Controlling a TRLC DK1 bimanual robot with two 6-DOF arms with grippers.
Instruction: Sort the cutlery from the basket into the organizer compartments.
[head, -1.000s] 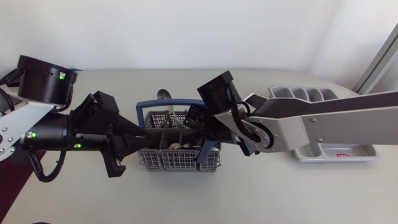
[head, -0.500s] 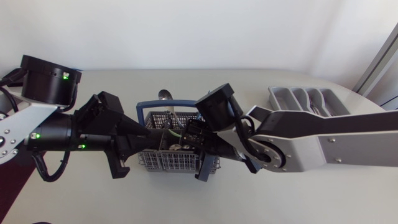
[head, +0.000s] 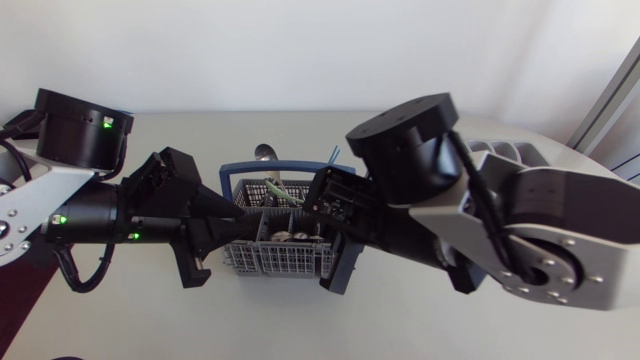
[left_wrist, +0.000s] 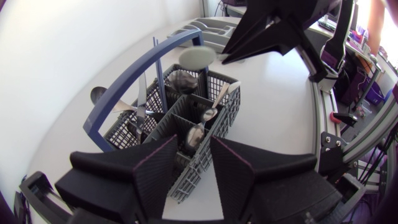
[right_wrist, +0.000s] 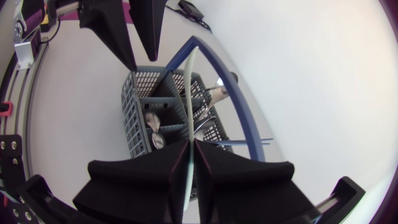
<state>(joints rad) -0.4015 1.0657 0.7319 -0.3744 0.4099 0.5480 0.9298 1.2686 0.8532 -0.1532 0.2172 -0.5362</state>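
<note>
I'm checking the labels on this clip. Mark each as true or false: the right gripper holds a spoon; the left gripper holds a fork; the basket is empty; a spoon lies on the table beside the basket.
1. The right gripper is shut on a pale spoon. True.
2. The left gripper holds a fork. False: it is open at the end of the basket and holds nothing.
3. The basket is empty. False: cutlery stands in its compartments.
4. A metal spoon lies on the table beside the basket. True.
</note>
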